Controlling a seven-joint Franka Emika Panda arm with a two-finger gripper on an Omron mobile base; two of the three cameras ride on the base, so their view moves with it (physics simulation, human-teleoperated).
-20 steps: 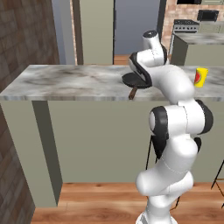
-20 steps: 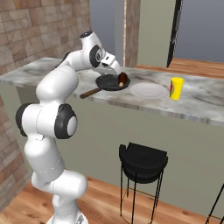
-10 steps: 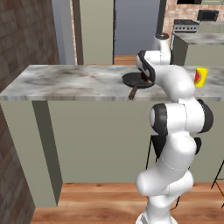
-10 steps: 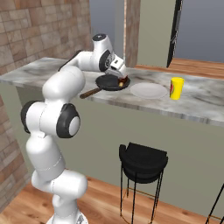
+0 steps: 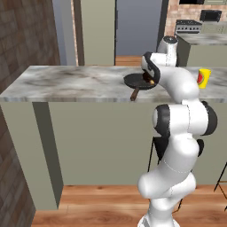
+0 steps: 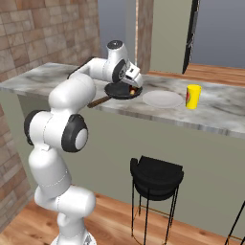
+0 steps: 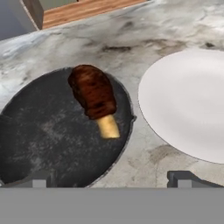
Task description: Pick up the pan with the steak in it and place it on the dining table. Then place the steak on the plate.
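- The gripper (image 7: 109, 179) hangs with its jaws spread wide and nothing between them; in the hand view one fingertip (image 7: 38, 180) stands over the pan's floor at about 7 o'clock and the other over bare marble between pan and plate, at about 5 o'clock.
- In the right base view the gripper (image 6: 133, 80) hovers just above the far right part of the pan (image 6: 122, 91), apart from it.
- The steak (image 7: 92, 92) lies inside the pan (image 7: 52, 131), toward the rim at about 1 o'clock of the pan in the hand view, its paler end pointing to 5 o'clock.
- The pan sits flat on the dining table (image 6: 225, 112); its brown handle (image 6: 99, 101) sticks out past the near edge of the slab.
- The plate (image 7: 188, 105) lies at 3 o'clock of the pan in the hand view, just beside it, with a narrow strip of marble between the two rims.
- A yellow cup (image 6: 193, 96) stands upright on the slab at 3 o'clock of the plate (image 6: 163, 99) in the right base view, near it but not touching.
- A black stool (image 6: 156, 178) stands on the wooden floor below the slab's near edge, at 6 o'clock of the plate.
- In the left base view the pan (image 5: 135, 81) shows at mid-slab, partly hidden by the arm, with the cup (image 5: 203, 78) at its 3 o'clock.
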